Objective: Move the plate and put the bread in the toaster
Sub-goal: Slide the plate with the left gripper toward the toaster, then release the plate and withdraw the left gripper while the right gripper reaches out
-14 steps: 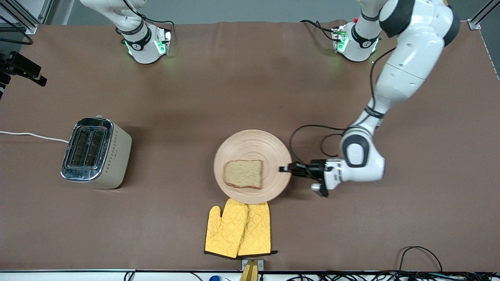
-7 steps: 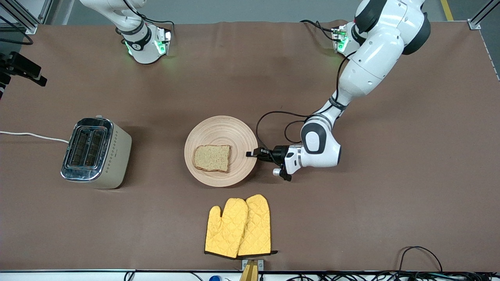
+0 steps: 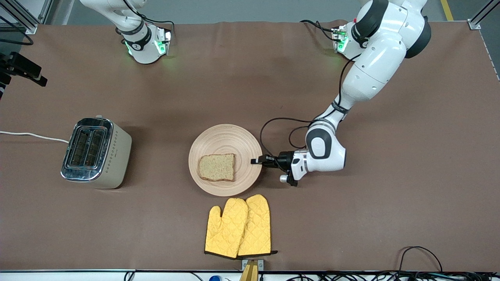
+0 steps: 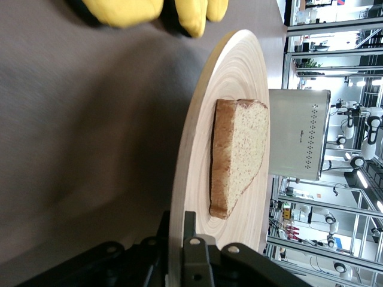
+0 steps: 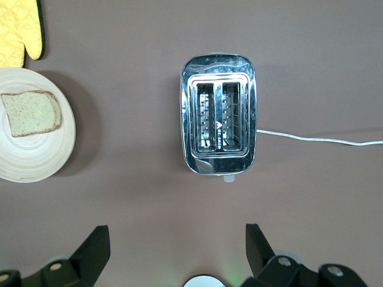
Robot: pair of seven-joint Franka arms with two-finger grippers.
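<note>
The round light-wood plate (image 3: 218, 136) lies mid-table with the slice of bread (image 3: 217, 167) on it. My left gripper (image 3: 256, 161) is shut on the plate's rim at the edge toward the left arm's end. In the left wrist view the fingers clamp the rim of the plate (image 4: 197, 149), with the bread (image 4: 239, 152) and the toaster (image 4: 297, 134) past it. The cream toaster (image 3: 95, 153) stands toward the right arm's end, slots up. My right gripper (image 5: 178, 236) is open and empty, high over the toaster (image 5: 219, 122); the front view shows it at the left edge.
A pair of yellow oven mitts (image 3: 238, 226) lies nearer the front camera than the plate, just clear of its rim. The toaster's white cord (image 3: 31, 135) runs off the table's edge at the right arm's end. A black cable loops beside the left wrist.
My left gripper has dragged the plate with the bread toward the toaster, off the mitts, then a little back toward the front camera and the left arm's end. The toaster has not moved.
</note>
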